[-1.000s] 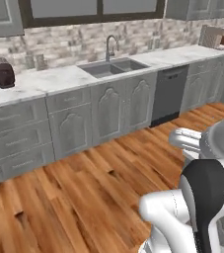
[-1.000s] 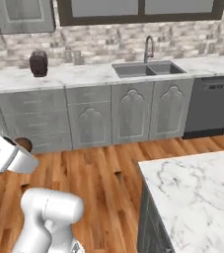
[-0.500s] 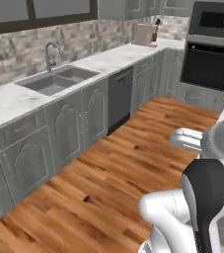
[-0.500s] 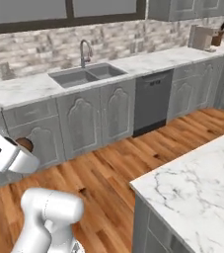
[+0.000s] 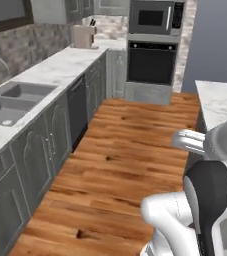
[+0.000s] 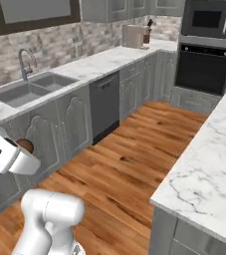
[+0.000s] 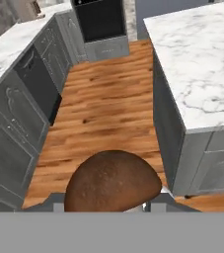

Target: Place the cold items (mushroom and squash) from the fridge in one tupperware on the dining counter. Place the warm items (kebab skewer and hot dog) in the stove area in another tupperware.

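Well, the claw (image 7: pixel 108 206) grips the mushroom (image 7: pixel 112 181) (brown cap up) — above wooden floor (image 7: pixel 108 104).

The glossy white, rounded robot arm (image 5: pixel 177 225) is built of smooth tubular links with a plastic-like sheen. In the left base view a bulbous white shoulder link curves up at the lower right, and a dark, almost black oval joint cover (image 5: pixel 209 192) sits over it, edged by a thin pale seam. Above it a pale grey-white link runs out, ending in a short silvery cylindrical stub (image 5: pixel 187 141). In the right base view a rounded white elbow housing (image 6: pixel 50 216) fills the lower left, and a white, blocky wrist segment (image 6: pixel 7 154) carries a small dark marking on its face.
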